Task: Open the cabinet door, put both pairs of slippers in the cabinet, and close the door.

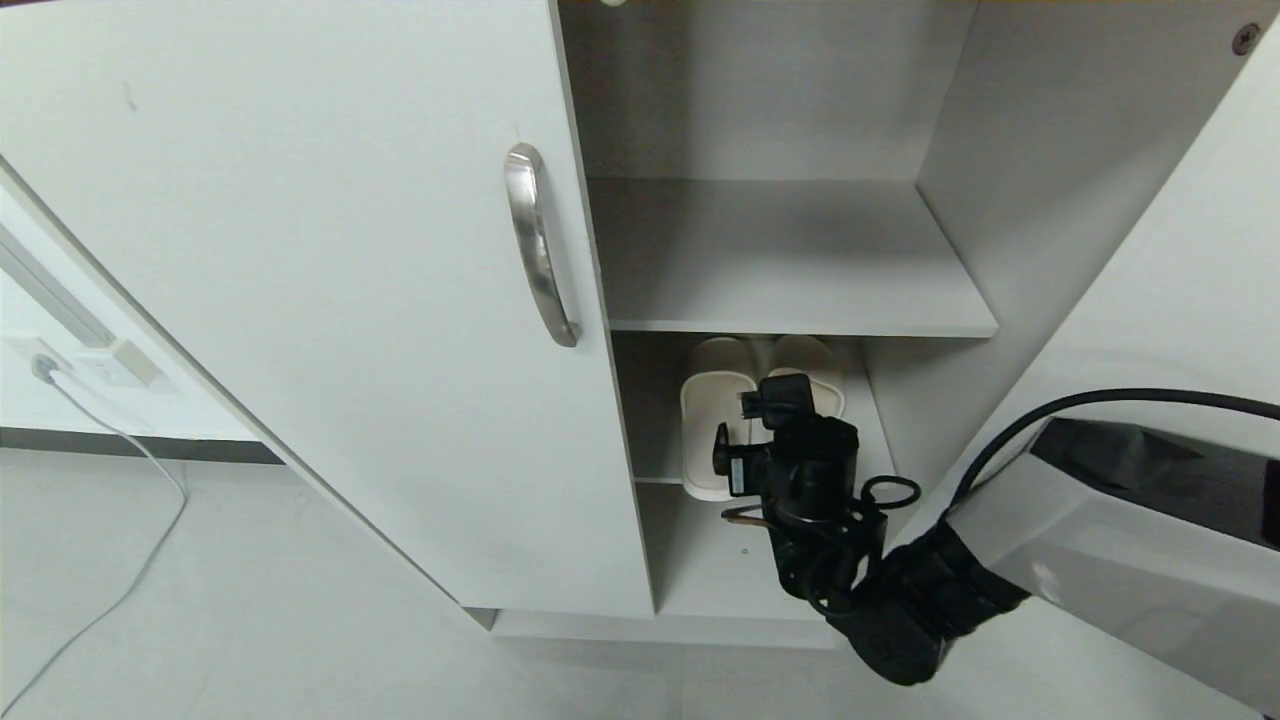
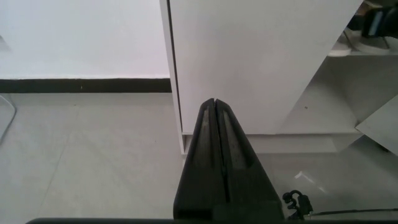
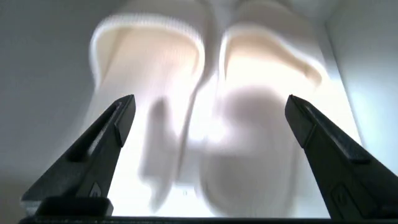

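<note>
Half-hidden behind the right claw [image 1: 745, 420], spread wide and empty, pale slippers [image 1: 712, 395] sit low inside the open cabinet [image 1: 960, 150]; the left claw [image 2: 214, 106] is pressed closed on nothing above the floor [image 2: 93, 155]; left door [image 1: 300, 250] closed.

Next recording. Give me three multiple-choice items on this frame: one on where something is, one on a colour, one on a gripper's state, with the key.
1. Where is the pair of slippers?
A. on the floor outside
B. inside the cabinet, on a low shelf
C. on top of the cabinet

2. What colour are the slippers?
A. black
B. cream-white
C. blue

3. The right gripper is:
A. shut on a slipper
B. shut and empty
C. open

Key:
1 B: they lie inside, beneath the wide shelf.
2 B: both look pale cream in the head and right wrist views.
3 C: the right wrist view shows its fingers wide apart, with the slippers beyond them.
</note>
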